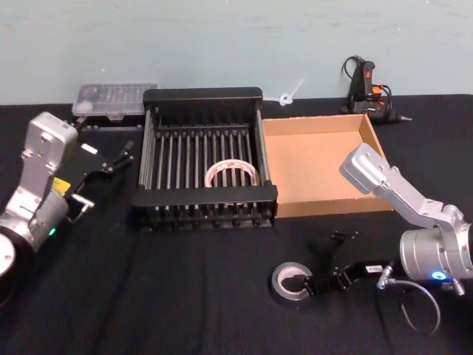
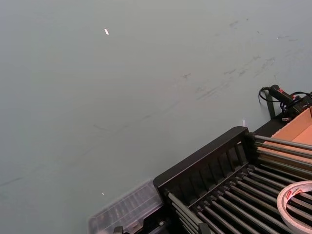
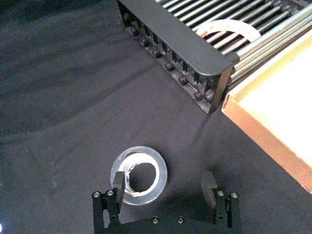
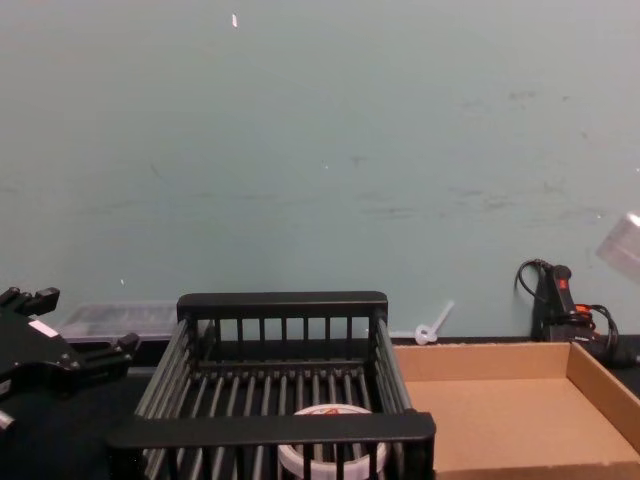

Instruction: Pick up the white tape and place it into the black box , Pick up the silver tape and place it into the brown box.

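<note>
Currently the right gripper (image 1: 314, 260) is down low over the black tablecloth (image 1: 185, 296), fingers spread wide, nothing pinched. Silver tape (image 1: 290, 283) lies flat on the cloth in front of the black box (image 1: 203, 209), near the robot's side of the table. In the right wrist view one fingertip (image 3: 118, 180) overlaps the rim of the roll while the other fingertip (image 3: 208, 181) stands off beside it, so the roll sits off-centre to the jaws, partly outside the gap. Can't tell if that finger is touching the roll or just above it.

White tape (image 1: 231, 174) lies flat on the bars inside the black box, toward its near wall. Brown box (image 1: 323, 200) sits just right of the black box, walls touching or nearly so.

Left gripper (image 1: 117, 159) hangs beside the left wall of the black box, fingers apart, holding nothing. A clear plastic case (image 1: 114, 100) lies behind it by the wall; a glue gun (image 1: 366, 87) stands behind the brown box.
</note>
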### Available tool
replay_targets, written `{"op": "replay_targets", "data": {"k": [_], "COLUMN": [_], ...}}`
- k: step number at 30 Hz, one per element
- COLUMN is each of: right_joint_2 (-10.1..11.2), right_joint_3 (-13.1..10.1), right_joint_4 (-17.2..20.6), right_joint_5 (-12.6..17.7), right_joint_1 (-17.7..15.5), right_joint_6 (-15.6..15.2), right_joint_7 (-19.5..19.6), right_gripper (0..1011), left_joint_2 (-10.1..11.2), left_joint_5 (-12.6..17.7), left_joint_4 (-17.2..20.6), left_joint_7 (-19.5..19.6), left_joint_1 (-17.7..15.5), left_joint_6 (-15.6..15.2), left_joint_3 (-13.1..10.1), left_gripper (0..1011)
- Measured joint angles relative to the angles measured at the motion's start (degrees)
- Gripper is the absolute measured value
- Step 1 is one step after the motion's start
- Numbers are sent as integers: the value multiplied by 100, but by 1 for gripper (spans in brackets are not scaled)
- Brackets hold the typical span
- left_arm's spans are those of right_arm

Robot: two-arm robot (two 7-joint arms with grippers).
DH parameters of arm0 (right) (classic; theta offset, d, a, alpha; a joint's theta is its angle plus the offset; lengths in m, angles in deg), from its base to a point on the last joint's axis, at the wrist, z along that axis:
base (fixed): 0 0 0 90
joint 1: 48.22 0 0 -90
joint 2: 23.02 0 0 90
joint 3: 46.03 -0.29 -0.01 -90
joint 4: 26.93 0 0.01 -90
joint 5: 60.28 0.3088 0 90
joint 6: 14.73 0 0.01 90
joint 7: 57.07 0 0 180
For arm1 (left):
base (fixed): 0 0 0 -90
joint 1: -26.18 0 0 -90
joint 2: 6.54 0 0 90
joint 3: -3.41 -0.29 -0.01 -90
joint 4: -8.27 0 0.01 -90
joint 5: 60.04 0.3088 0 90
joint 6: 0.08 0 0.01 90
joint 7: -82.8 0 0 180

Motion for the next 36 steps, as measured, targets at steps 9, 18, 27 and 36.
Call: {"op": "replay_targets", "data": {"k": [9, 18, 27, 36], "right_joint_2": [-27, -117, -178, -265], "right_joint_3": [119, 179, 194, 240], "right_joint_4": [-100, -201, -285, -385], "right_joint_5": [-18, -28, -42, -115], "right_joint_1": [72, 115, 133, 188], "right_joint_6": [-40, -53, -47, -40], "right_joint_7": [-28, -4, 51, 71], "right_gripper": [1002, 1002, 1002, 1002], "left_joint_2": [0, 0, 0, 0], "left_joint_5": [0, 0, 0, 0], "left_joint_4": [0, 0, 0, 0], "left_joint_7": [0, 0, 0, 0], "left_joint_1": [0, 0, 0, 0], "left_joint_6": [0, 0, 0, 0], "left_joint_3": [0, 0, 0, 0], "left_gripper": [1001, 1001, 1001, 1001]}}
